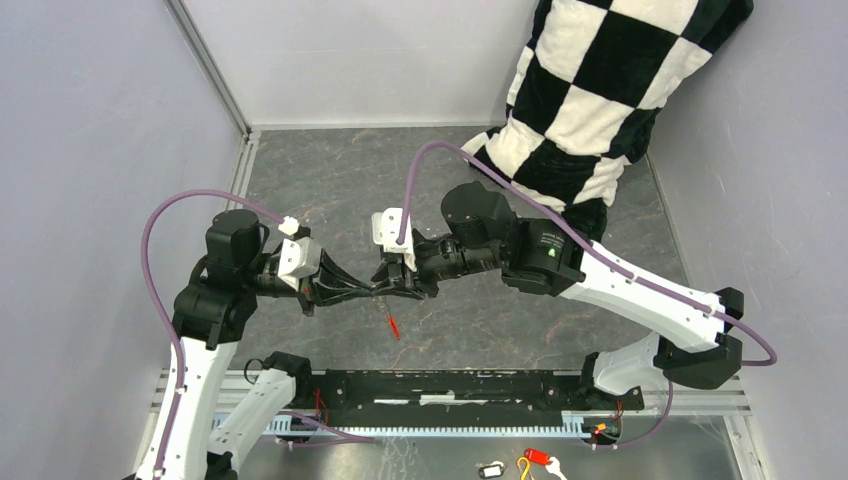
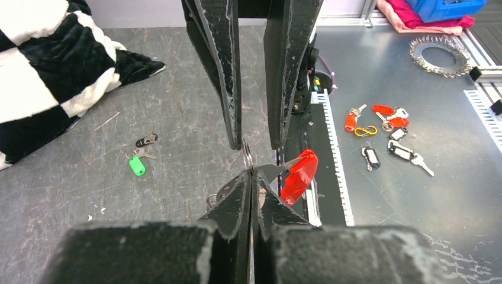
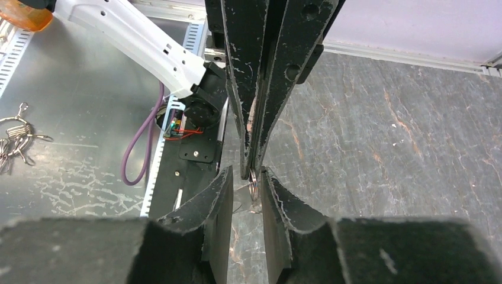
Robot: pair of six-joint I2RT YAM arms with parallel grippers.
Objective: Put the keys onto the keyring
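Red key (image 2: 299, 176) hangs at the keyring (image 2: 247, 157), which the left end effector (image 2: 251, 176) clenches above the desk (image 2: 177, 89); whether it is fully threaded I cannot tell. The right end effector (image 3: 247, 174) stands parted astride the ring, gripping nothing. The green key (image 2: 137, 165) and dark metal key (image 2: 146, 141) lie unthreaded on the desk, so most remains.

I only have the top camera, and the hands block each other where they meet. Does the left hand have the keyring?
Observer: Yes, the left hand is shut on the keyring.
Operator: And the right hand?
Observer: The right hand is open, its fingers either side of the keyring.
Operator: Where's the green key?
Observer: The green key lies on the table beside a small dark key.
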